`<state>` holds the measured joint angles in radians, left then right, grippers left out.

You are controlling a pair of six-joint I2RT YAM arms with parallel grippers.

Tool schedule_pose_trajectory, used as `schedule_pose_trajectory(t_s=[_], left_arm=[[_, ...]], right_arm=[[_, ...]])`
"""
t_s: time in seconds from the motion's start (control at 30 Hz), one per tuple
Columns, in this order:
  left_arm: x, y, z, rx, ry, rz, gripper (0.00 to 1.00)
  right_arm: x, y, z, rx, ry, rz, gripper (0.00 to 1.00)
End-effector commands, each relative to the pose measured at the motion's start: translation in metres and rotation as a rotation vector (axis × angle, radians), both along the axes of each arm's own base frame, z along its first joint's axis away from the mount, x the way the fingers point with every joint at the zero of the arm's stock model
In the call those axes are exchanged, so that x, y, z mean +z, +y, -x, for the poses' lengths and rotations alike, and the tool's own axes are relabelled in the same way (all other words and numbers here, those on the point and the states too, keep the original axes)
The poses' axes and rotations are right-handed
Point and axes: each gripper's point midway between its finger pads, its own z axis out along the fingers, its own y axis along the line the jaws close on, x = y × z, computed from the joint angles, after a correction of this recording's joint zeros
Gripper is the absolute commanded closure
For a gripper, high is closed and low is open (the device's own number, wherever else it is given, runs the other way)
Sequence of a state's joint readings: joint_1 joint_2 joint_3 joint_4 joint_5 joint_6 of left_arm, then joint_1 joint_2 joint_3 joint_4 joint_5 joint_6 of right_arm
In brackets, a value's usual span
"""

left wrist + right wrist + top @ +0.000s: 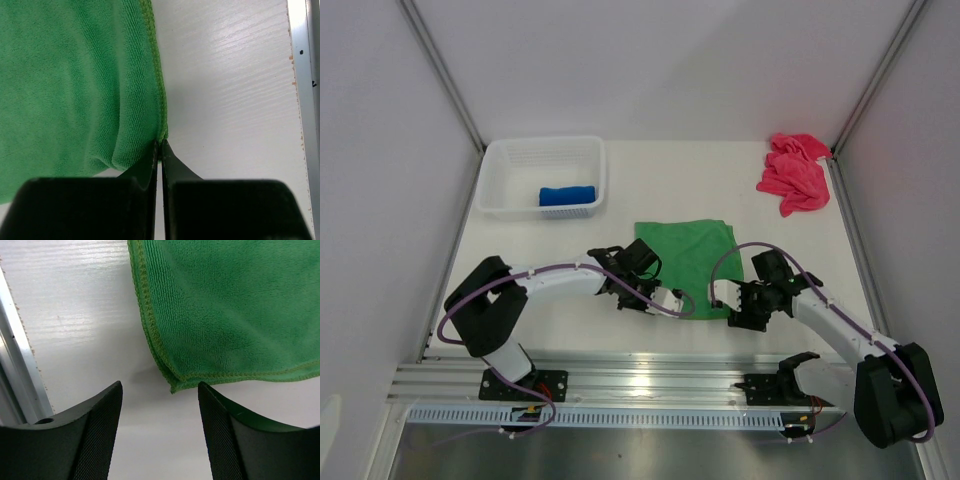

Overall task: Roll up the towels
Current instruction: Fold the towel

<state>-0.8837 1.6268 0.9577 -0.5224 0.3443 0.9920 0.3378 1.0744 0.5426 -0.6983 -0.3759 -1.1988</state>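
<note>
Green, soft and light, the towel [682,252] at centre frame wants lifting by its corners, we judge: our left gripper [160,148] pinches one, the right gripper [160,390] gapes beside another.

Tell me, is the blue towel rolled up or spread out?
Rolled up. The blue towel is a short, thick tube lying inside the white basket.

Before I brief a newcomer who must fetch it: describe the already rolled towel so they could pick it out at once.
At the table's far left corner stands a white basket. Inside, against its near wall, lies the blue towel. It alone is rolled and in the basket: the green towel lies flat mid-table, the pink towel crumpled at far right.
</note>
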Motion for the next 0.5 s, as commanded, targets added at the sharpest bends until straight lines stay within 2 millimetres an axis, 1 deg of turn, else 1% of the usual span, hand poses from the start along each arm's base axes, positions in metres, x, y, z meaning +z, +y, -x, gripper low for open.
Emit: schedule_pose_trajectory(t_s=[0.0,0.13,0.3,0.47], left_arm=[[0.016,-0.007,-0.005,0.022,0.01,0.048,0.99],[0.019,-0.007,-0.006,0.038,0.022,0.058,0.99],[0.017,-0.005,-0.003,0.053,0.049,0.059,0.99],[0.018,-0.006,-0.003,0.061,0.059,0.066,0.99]], right_arm=[[0.0,0.003,-0.02,0.046,-0.064,0.04,0.36],[-0.007,0.002,-0.017,0.073,-0.027,0.068,0.37],[-0.005,0.009,-0.023,0.072,-0.046,0.043,0.38],[-0.012,0.013,-0.02,0.08,-0.026,0.032,0.43]])
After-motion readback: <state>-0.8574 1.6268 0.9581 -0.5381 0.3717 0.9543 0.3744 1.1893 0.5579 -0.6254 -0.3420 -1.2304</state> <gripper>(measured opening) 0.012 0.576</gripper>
